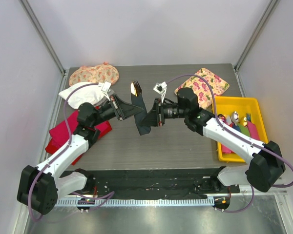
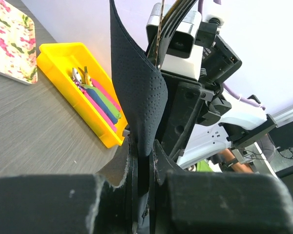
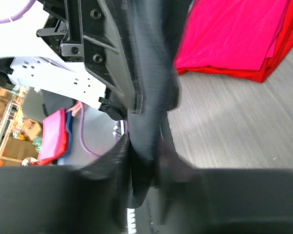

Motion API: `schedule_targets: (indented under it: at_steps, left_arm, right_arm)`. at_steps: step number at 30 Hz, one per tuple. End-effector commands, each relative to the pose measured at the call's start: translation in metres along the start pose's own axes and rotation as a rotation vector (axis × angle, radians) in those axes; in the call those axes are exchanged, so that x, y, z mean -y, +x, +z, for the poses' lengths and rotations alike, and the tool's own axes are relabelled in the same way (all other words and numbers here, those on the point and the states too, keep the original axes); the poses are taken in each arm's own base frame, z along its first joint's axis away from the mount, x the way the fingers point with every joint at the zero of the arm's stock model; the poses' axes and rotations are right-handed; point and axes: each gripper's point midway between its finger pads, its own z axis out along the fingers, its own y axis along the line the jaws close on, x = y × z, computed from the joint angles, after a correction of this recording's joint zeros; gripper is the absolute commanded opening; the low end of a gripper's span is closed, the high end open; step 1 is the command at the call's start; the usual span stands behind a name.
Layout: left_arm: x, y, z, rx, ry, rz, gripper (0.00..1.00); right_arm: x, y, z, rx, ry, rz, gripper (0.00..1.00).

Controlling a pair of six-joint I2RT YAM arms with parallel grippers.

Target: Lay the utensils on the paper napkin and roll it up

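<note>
Over the middle of the bench (image 1: 185, 146), my left gripper (image 1: 133, 110) and right gripper (image 1: 149, 118) face each other, both clenched on the paper napkin (image 1: 141, 124) between them. Its long axis runs far edge to near edge, the utensils (image 1: 135, 88) showing as a tan tip at its far end. Neither arm is nearer. Open bench lies beneath; red cloth (image 1: 63, 134) and yellow tray (image 1: 234, 100) sit well apart by the left and right edges.

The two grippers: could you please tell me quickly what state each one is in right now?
Left gripper: closed, pinching the paper napkin.
Right gripper: closed, pinching the paper napkin too.
</note>
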Motion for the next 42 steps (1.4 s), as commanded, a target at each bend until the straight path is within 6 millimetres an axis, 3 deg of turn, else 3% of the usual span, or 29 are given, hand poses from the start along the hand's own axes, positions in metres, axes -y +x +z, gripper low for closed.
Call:
schedule_targets:
  at_steps: [1,2,3,11,15,24,25,27,30,34,37,42]
  left_arm:
    - [0.032,-0.035,0.003,0.109,0.069,0.09,0.0]
    - [0.032,-0.034,0.003,0.107,0.069,0.09,0.0]
    - [0.031,-0.034,0.003,0.107,0.068,0.088,0.0]
    - [0.029,-0.032,0.003,0.098,0.067,0.09,0.0]
    - [0.028,-0.031,0.002,0.102,0.064,0.091,0.0]
    - [0.03,-0.031,0.001,0.099,0.07,0.089,0.0]
    - [0.031,-0.031,0.001,0.099,0.071,0.09,0.0]
    - [0.032,-0.031,0.001,0.101,0.073,0.094,0.0]
    - [0.031,-0.029,0.001,0.095,0.072,0.09,0.0]
    - [0.029,-0.027,0.0,0.09,0.071,0.089,0.0]
    - [0.028,-0.024,0.0,0.08,0.075,0.088,0.0]
    - [0.028,-0.022,-0.001,0.071,0.082,0.096,0.0]
  right_arm:
    - [-0.007,0.002,-0.003,-0.018,0.0,-0.055,0.46]
    - [-0.005,0.006,-0.006,-0.034,0.02,-0.046,0.58]
    - [-0.006,0.005,-0.008,-0.038,0.03,-0.054,0.61]
    - [-0.003,-0.01,-0.036,-0.033,0.108,-0.066,0.61]
    - [-0.007,-0.02,-0.039,-0.018,0.099,-0.082,0.56]
    - [-0.006,-0.023,-0.028,-0.021,0.043,-0.065,0.32]
    - [-0.007,-0.024,-0.027,-0.016,0.034,-0.073,0.19]
    - [-0.008,-0.023,-0.027,-0.02,0.024,-0.076,0.04]
    - [-0.01,-0.023,-0.029,-0.013,0.027,-0.089,0.01]
    - [-0.005,-0.025,-0.032,-0.019,0.074,-0.086,0.47]
    - [-0.01,-0.043,-0.034,0.012,0.083,-0.113,0.55]
    - [-0.007,-0.066,-0.033,0.044,0.091,-0.099,0.55]
